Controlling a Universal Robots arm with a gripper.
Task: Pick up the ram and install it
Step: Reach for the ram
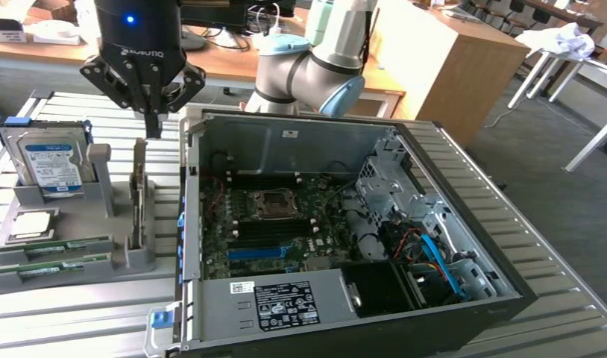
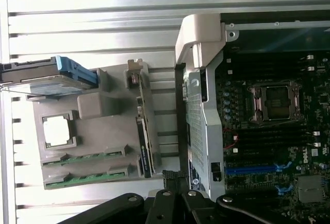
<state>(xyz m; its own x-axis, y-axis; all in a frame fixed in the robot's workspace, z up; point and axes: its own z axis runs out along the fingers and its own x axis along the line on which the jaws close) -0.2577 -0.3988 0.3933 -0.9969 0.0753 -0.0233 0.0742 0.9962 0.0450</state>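
Exterior view, nearest first: the ram (image 1: 139, 195) stands on edge in a grey holder (image 1: 134, 257) on the bench (image 1: 74, 313), just beside the open computer case (image 1: 283, 142) — untouched. Above the far end of the upright expansion card hangs the end effector (image 1: 154, 128), fingers pressed together and empty, pointing straight down from an arm (image 1: 309, 73) reaching over from behind the case; lowered like this, it would likely come down at the card's far end, not on the ram.

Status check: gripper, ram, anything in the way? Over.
Gripper shut, empty, by far end of expansion card. Ram upright in grey holder, not yet picked. Nothing between them; open case alongside.
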